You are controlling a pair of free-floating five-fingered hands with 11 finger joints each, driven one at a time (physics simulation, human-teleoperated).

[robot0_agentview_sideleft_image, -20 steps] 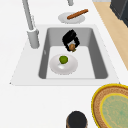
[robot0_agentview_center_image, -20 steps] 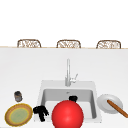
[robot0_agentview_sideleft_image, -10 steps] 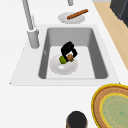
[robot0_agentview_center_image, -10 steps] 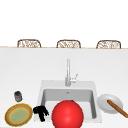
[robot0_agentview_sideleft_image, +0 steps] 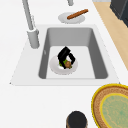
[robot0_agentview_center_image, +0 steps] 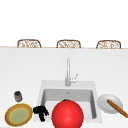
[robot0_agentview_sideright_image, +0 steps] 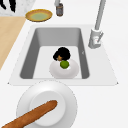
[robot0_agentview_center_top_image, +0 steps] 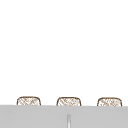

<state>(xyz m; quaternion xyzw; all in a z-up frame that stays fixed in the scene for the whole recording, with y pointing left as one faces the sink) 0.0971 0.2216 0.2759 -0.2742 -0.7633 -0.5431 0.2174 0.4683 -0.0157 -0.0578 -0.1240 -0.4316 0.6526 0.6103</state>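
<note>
**Hand on a small brown object in the sink**

The white counter (robot0_agentview_center_image: 25,72) carries a grey rectangular sink (robot0_agentview_sideleft_image: 72,35) with a tall steel faucet (robot0_agentview_center_image: 68,72). In the front view a large red ball (robot0_agentview_center_image: 67,114) covers the basin's front. Inside the basin lies a white round plate (robot0_agentview_sideright_image: 63,70) bearing a small green lime (robot0_agentview_sideright_image: 64,64). The right hand (robot0_agentview_sideleft_image: 64,55) curls its fingers round a small brown object beside that lime. The left hand (robot0_agentview_center_image: 40,111) hangs at the sink's left edge, fingers curled, holding nothing.
</note>
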